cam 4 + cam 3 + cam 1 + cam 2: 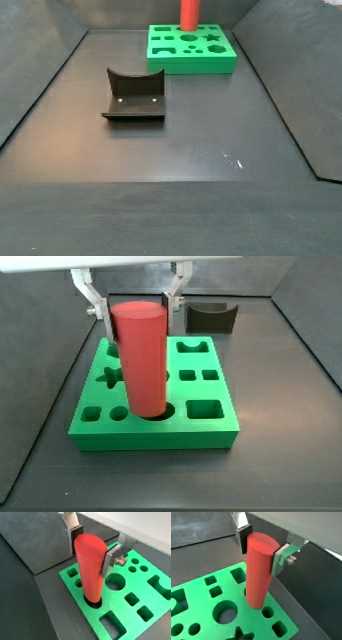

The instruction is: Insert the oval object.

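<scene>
The oval object, a tall red peg (140,356), stands upright with its lower end just above a hole near the front edge of the green block (201,381). My gripper (131,311) is over the block, its two silver fingers on either side of the peg's top, and looks shut on it. Both wrist views show the peg (90,567) (258,567) between the pads of the gripper (92,551) (260,552), with its foot above the block (133,612) (204,612). In a side view only the peg's lower part (190,12) shows above the block (194,55).
The block has several other cut-out holes of different shapes. The dark fixture (134,95) stands on the dark floor apart from the block; it also shows behind the block in a side view (211,316). Dark walls bound the floor.
</scene>
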